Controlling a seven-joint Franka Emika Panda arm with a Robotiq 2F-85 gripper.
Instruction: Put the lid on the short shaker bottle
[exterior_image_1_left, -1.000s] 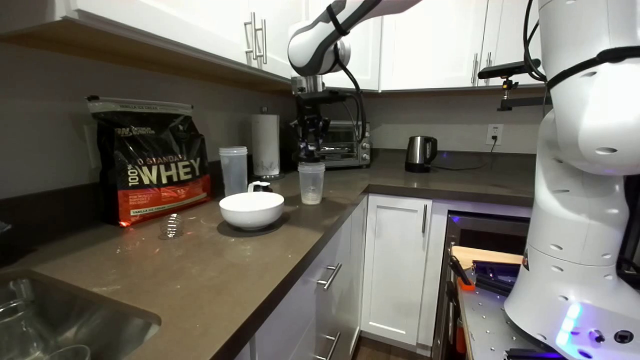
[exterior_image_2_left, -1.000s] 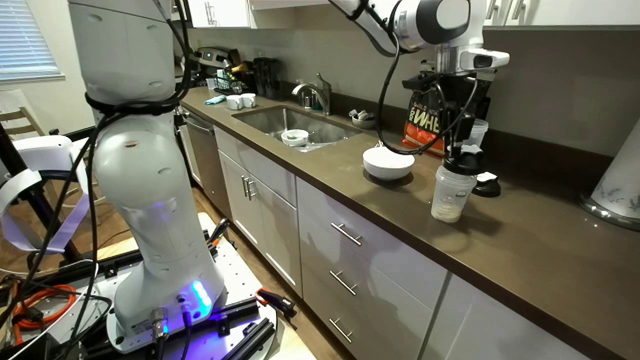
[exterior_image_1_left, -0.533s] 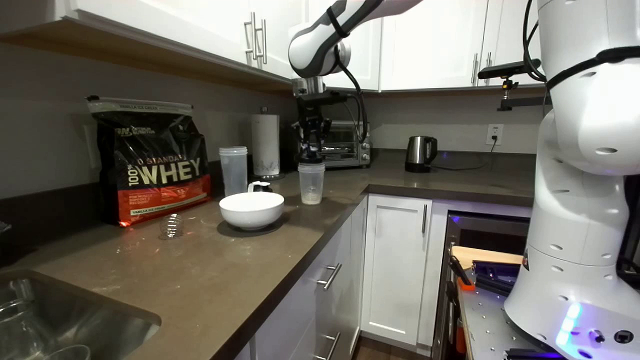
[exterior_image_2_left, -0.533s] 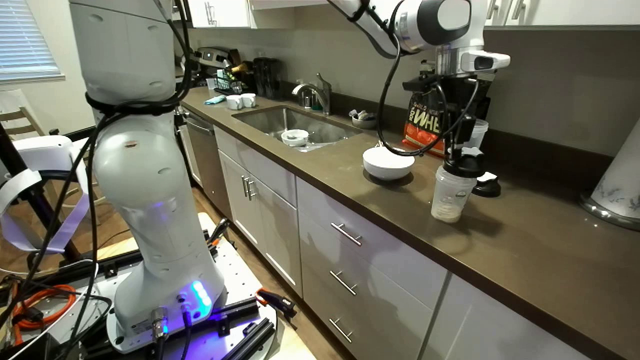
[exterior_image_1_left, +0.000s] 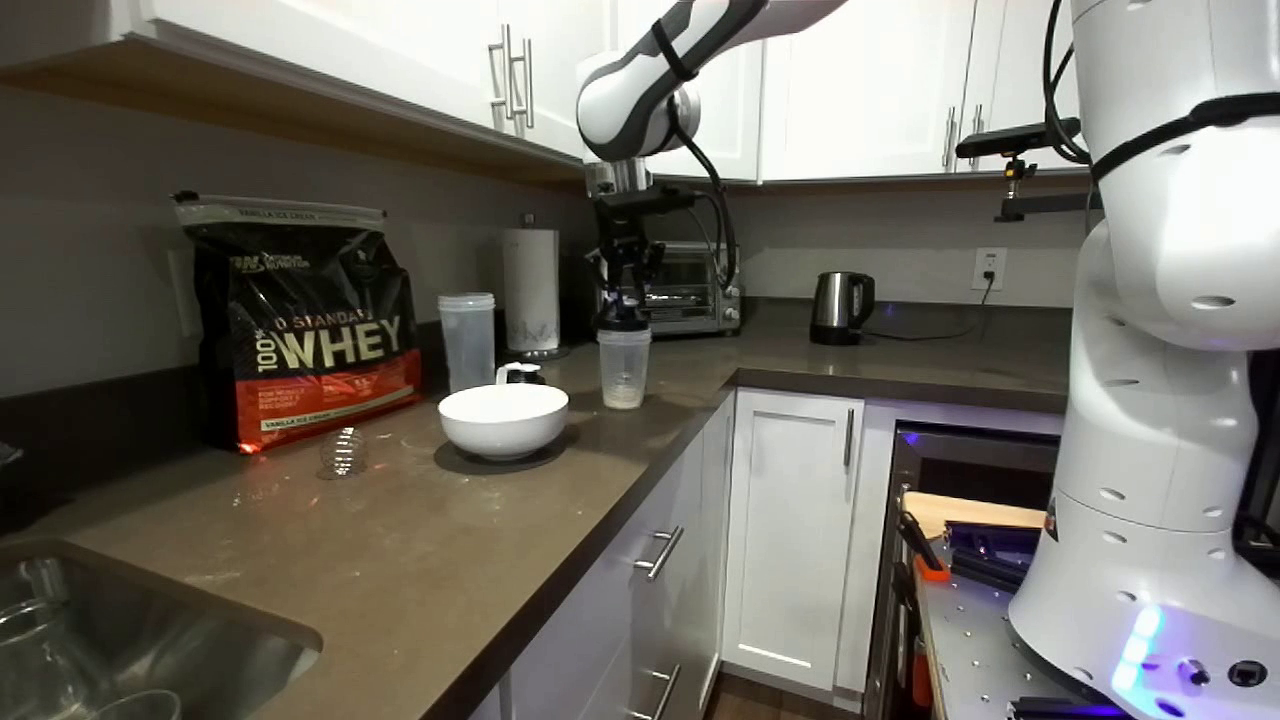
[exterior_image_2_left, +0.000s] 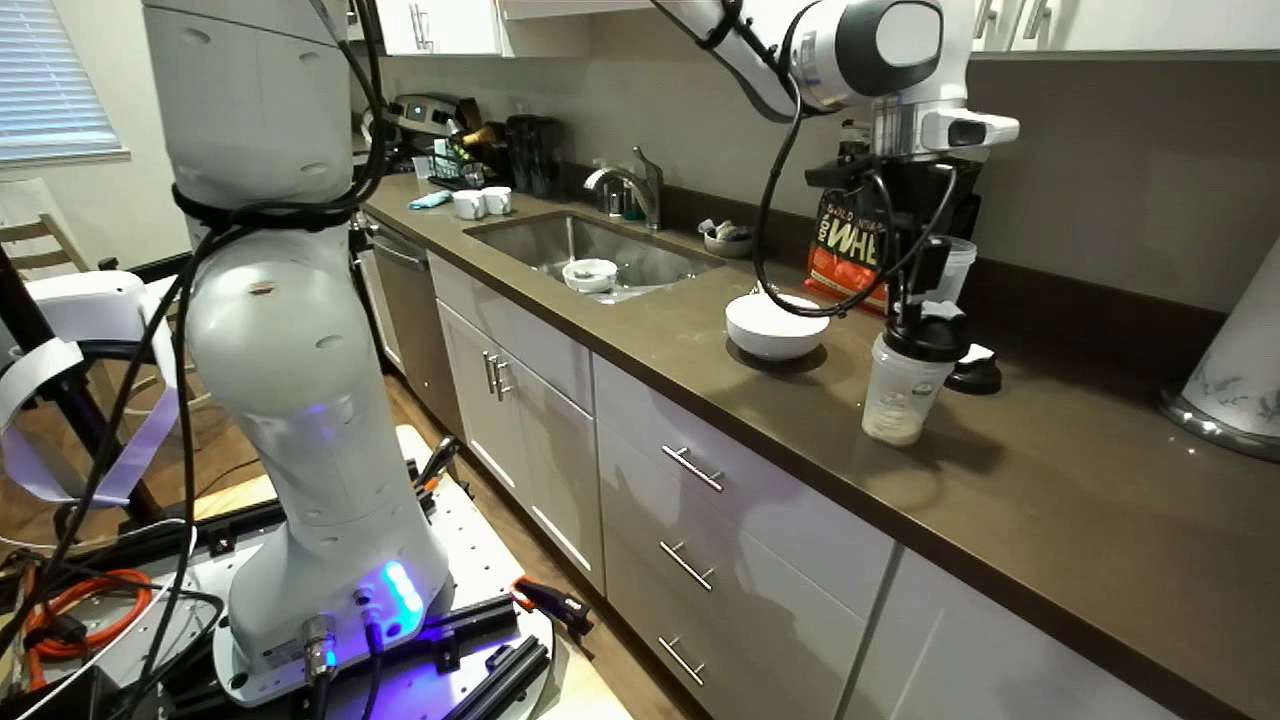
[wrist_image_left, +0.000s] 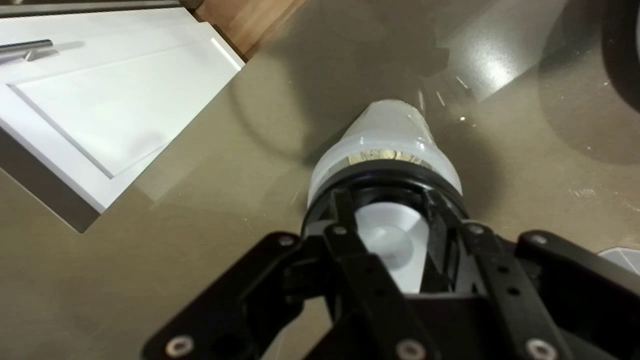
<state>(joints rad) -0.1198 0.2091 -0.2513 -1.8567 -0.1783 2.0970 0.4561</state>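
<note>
The short shaker bottle (exterior_image_1_left: 624, 372) stands upright on the counter, clear with whitish powder at its bottom; it also shows in an exterior view (exterior_image_2_left: 900, 395) and in the wrist view (wrist_image_left: 392, 120). My gripper (wrist_image_left: 388, 202) is over it, shut on the black lid (wrist_image_left: 385, 172), with its fingers on both sides of the lid's white flip cap (wrist_image_left: 392, 240). In an exterior view the lid (exterior_image_2_left: 925, 342) lies at the bottle's mouth, slightly off to the right. In the wrist view a strip of the bottle's rim shows past the lid. I cannot tell whether the lid is seated.
A white bowl (exterior_image_1_left: 503, 425) stands beside the bottle. Behind are a taller white bottle (exterior_image_1_left: 467, 345), a separate black lid with a white flip cap (exterior_image_2_left: 972, 375), a whey bag (exterior_image_1_left: 315, 340) and a paper towel roll (exterior_image_1_left: 531, 285). A wire whisk ball (exterior_image_1_left: 345, 452) lies near the sink.
My gripper and the lid have moved down slightly, closer onto the bottle's mouth, and the lid looks more level. The bottle stays in place.
</note>
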